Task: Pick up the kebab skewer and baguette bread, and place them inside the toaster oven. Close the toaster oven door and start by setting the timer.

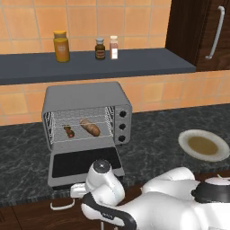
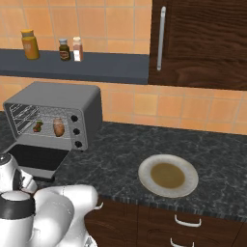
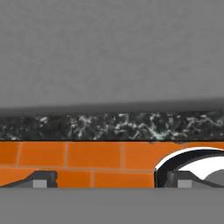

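The toaster oven (image 1: 85, 96) (image 2: 58, 96) stands on the dark counter with its door (image 1: 85, 164) (image 2: 34, 157) folded down flat. On the wire rack inside lie the kebab skewer (image 1: 69, 131) (image 2: 37, 127) on the left and the baguette bread (image 1: 90, 127) (image 2: 59, 127) to its right. My wrist (image 1: 102, 173) hangs at the door's front edge, by the counter's rim. In the hand view my gripper (image 3: 111, 183) is open and holds nothing. A flat grey surface (image 3: 109, 52) lies close in front of it.
A white plate (image 1: 204, 145) (image 2: 168, 175) with a brown centre sits on the counter to the right. Three jars (image 1: 61, 46) (image 1: 100, 48) (image 1: 114, 47) stand on the shelf above the oven. A dark wood cabinet (image 2: 202, 43) rises at the right, and drawer handles (image 2: 187, 222) sit below the counter.
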Controlling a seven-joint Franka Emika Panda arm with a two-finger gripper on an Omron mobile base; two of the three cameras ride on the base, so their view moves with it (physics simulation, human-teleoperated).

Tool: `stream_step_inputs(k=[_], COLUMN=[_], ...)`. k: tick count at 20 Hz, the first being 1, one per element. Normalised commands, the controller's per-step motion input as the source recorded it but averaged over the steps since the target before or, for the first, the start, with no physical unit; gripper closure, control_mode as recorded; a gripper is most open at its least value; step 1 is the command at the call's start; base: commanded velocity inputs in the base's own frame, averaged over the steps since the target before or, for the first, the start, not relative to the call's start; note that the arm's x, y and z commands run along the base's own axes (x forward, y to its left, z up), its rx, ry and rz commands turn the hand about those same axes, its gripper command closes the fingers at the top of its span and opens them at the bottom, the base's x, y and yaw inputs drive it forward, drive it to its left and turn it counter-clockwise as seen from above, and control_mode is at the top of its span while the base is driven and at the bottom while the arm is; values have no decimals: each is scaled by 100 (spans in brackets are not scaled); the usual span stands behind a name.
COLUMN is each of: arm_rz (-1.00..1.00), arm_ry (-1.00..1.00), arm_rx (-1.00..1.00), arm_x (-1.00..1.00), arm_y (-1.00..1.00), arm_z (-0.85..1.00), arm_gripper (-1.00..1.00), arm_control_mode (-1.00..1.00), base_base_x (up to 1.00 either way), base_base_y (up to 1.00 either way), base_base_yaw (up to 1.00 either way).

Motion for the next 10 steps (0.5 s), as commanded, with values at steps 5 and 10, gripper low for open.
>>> stream_step_inputs(k=[5, 10], arm_rz=[1, 0], arm_ry=[-5, -15], arm_rx=[-5, -7], arm_x=[46, 50], arm_y=[-2, 0], arm_z=[-4, 0], arm_gripper=[-100, -100], arm_control_mode=[-100, -100], base_base_x=[0, 0], base_base_y=[0, 0], base_base_yaw=[0, 0])
